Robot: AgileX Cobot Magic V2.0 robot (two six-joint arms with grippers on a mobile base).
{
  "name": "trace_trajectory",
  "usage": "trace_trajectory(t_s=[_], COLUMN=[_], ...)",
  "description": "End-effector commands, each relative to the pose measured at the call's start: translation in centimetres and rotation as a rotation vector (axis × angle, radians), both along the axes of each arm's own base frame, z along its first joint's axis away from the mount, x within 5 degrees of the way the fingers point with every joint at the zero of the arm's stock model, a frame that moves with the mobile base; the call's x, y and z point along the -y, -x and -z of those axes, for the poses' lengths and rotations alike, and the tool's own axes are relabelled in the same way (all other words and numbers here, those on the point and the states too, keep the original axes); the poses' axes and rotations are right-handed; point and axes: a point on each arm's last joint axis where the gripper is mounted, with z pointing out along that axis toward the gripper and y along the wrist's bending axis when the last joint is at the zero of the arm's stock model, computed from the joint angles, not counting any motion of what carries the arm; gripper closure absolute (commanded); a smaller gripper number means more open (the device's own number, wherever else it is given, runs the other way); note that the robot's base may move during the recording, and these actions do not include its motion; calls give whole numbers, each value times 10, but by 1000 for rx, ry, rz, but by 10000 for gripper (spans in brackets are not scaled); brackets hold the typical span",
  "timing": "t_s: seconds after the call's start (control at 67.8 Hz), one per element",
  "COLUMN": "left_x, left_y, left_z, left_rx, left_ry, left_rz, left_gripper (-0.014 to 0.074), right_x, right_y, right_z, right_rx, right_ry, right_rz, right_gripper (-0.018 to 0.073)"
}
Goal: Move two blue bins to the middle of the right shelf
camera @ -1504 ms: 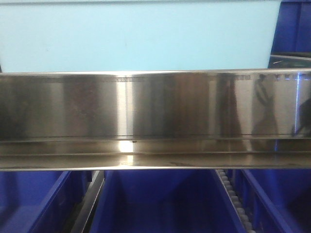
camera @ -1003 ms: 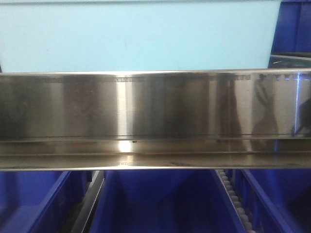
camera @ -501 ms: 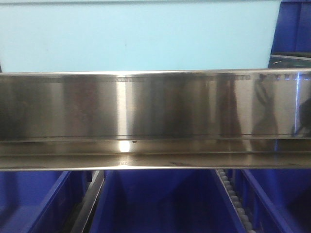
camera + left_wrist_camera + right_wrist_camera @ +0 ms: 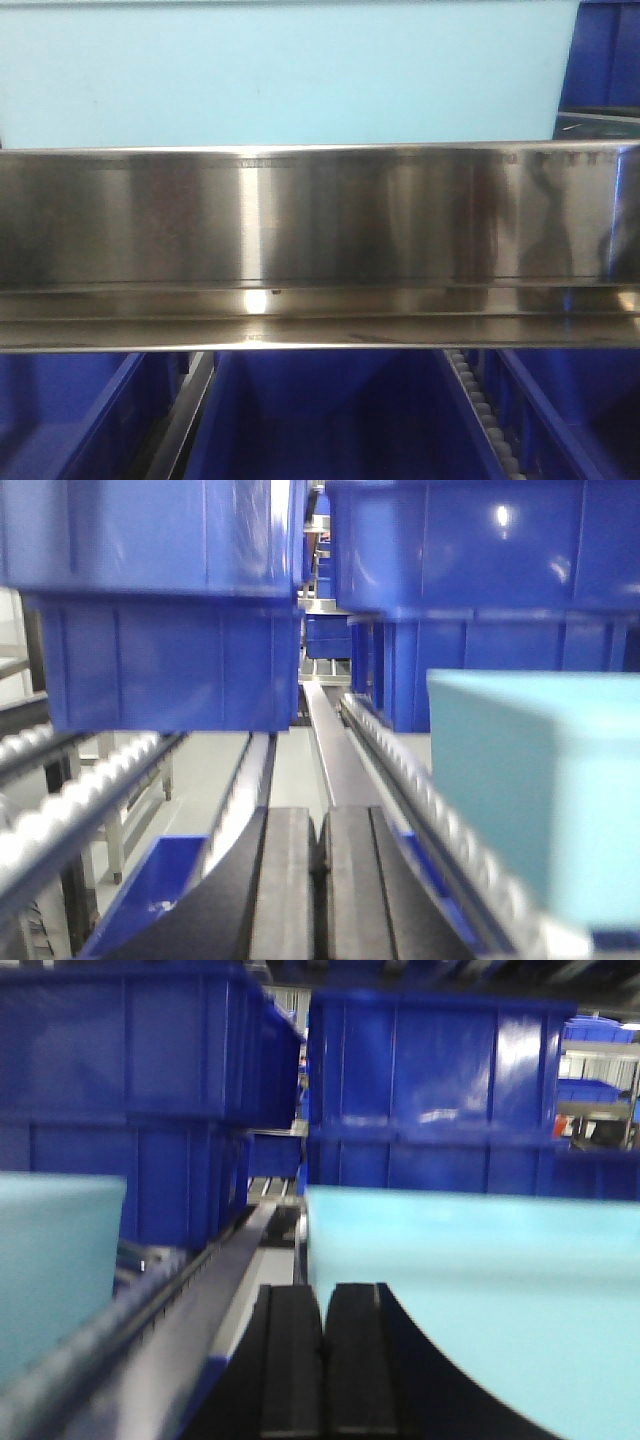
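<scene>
**Both bins look parked, now don't bump them**

My right gripper (image 4: 323, 1300) has its black pads pressed together on nothing. Left gripper (image 4: 320, 825), same deal. The right one sits in the gap between one pale sky-blue rectangular plastic bin (image 4: 480, 1310) on its right and the second pale bin (image 4: 55, 1260) on its left. Both seem to rest behind the tall brushed-steel shelf lip (image 4: 300, 215), with dark blue plastic crates (image 4: 430, 1080) farther back. I'd pull straight back along the gap, no sideways drift, and clear the lip.

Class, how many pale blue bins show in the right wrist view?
2 pale bins: one at the left edge, the other at lower right. More may be hidden.
</scene>
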Motion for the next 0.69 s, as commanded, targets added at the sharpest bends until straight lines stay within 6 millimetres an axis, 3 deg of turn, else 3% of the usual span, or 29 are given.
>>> trace_trajectory(t_s=[0.0,0.118,0.265,0.472,0.678], left_x=[-1,-5,-6,-3,-3], left_y=[10,20,12,-31,-78], left_z=[-25,-59,-99,-150,-184], left_rx=[15,23,-32,-217,-451], left_ry=[-2,-57,-68,0,9], left_rz=[-11,-50,-69,-49,-70], left_gripper=[706,706,706,706,706], right_x=[0,0,0,0,0], right_y=[10,25,19,-15,-51], right_z=[-32,-66,-95,-134,-177], right_rx=[44,5,-67,-237,-392], right_ry=[5,4,9,14,14], right_rz=[2,4,6,7,8], right_gripper=[722,722,722,722,722])
